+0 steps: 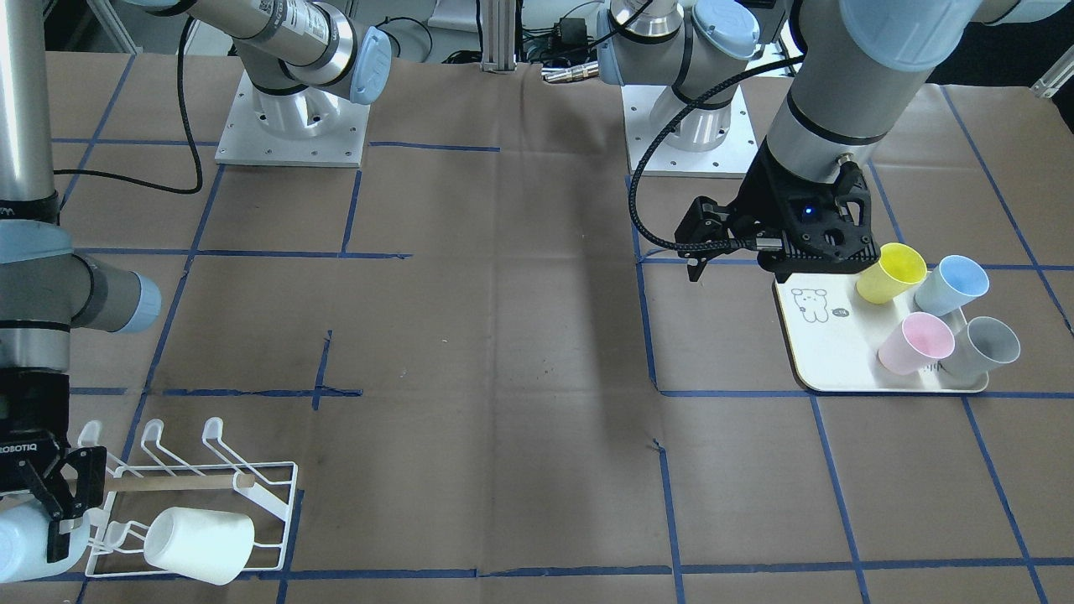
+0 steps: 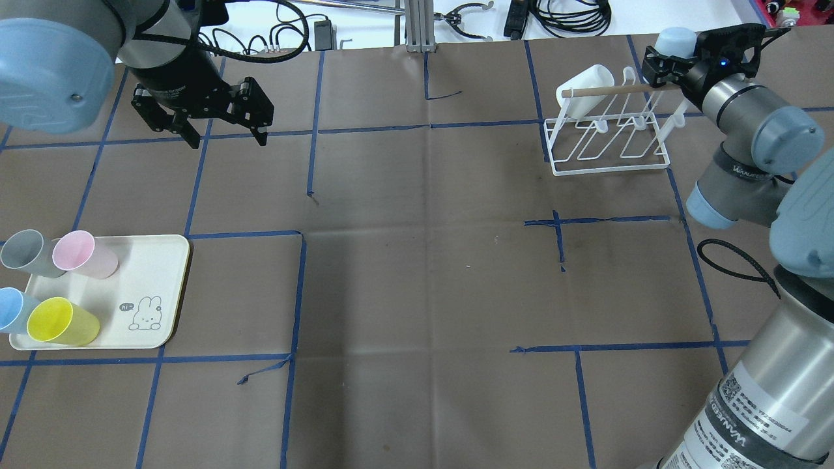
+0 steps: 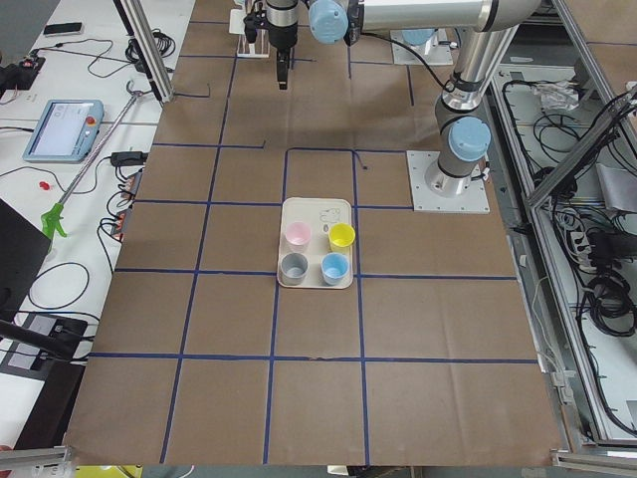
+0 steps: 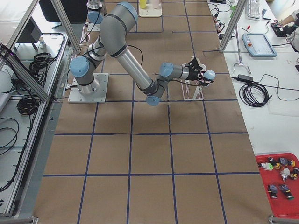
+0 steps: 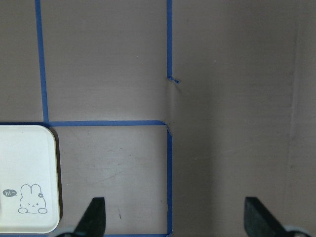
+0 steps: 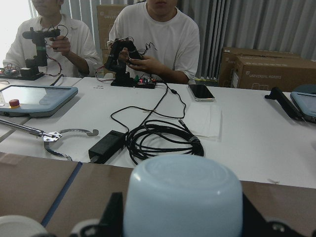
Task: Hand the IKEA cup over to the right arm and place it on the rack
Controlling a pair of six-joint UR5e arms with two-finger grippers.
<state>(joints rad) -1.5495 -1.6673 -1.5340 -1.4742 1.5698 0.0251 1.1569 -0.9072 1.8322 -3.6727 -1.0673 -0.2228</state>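
Your right fingers pinch the cup, closed end up, rack just beside them — likely so it drops over a prong. Your left fingers hang spread, empty — handover apparently done.

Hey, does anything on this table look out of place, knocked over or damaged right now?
Nothing is spilled or toppled. Only the blue tape grid looks ragged: a loose strand curls off its line near the tray, and the brown paper cover is creased. The white cup hangs on the rack normally.
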